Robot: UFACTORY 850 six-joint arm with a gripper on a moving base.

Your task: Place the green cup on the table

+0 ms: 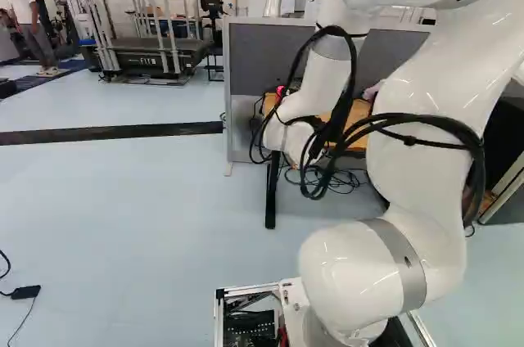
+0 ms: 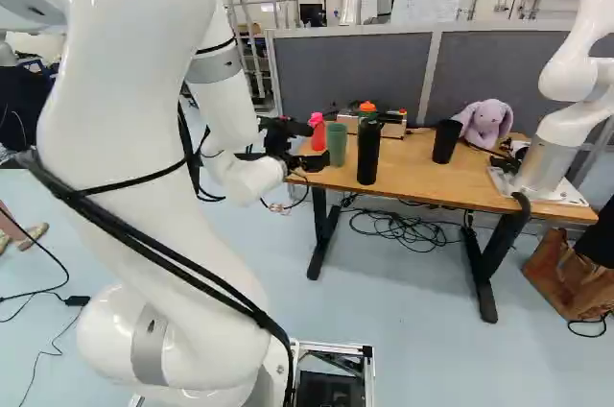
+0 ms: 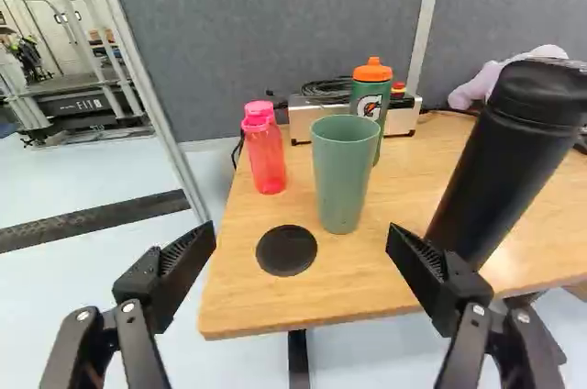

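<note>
The gripper point(image 2: 313, 144) is spread apart — green cup point(image 3: 343, 178) ahead on the table point(image 3: 248, 302), logo-bearing bottle point(image 3: 371, 95) behind.

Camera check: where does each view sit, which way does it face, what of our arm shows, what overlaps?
Left base view: behind the arm, left; faces ahead, slightly down, to treadmill and divider. Arm right of middle.
Right base view: behind it, right; faces likewise, onto the table. Arm left of middle, tool beside the table's end.
Wrist view: on the wrist, along the open tool, over the table; both fingers show.
Shared: green cup and pink bottle in right base and wrist; divider in all.
</note>
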